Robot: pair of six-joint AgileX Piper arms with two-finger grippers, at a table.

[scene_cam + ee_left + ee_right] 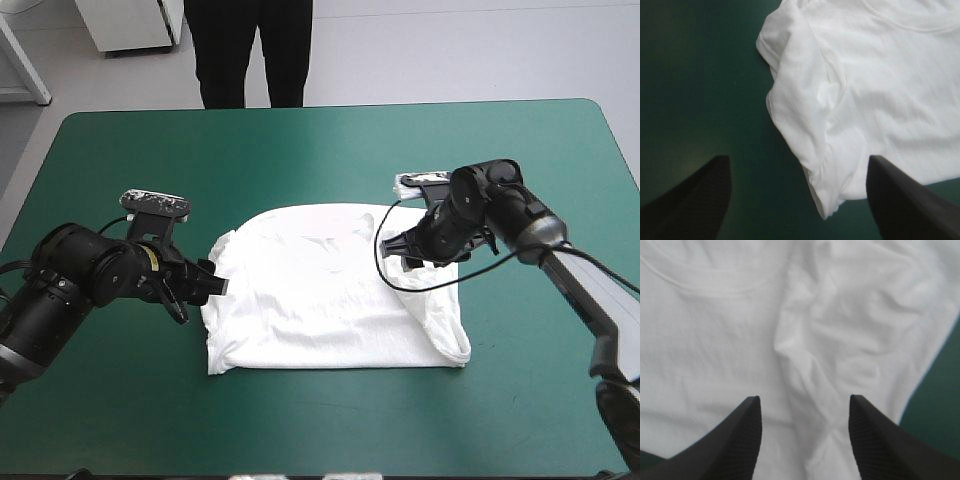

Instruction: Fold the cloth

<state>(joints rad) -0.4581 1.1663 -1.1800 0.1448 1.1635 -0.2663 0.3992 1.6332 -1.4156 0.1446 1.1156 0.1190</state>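
Here the T-shirt [330, 300] lies spread; left end effector [799, 159] and right end effector [805, 399] both released.

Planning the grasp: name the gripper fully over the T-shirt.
The right gripper: only T-shirt shows between its open fingers. The left gripper is at the sleeve, partly over teal-green cover.

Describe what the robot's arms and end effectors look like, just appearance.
The left arm is black with bulky rounded joints; the right arm is black at the wrist, with a pale grey link behind. The left end effector and right end effector each have two broad, black, fin-shaped fingers with finely ribbed faces.
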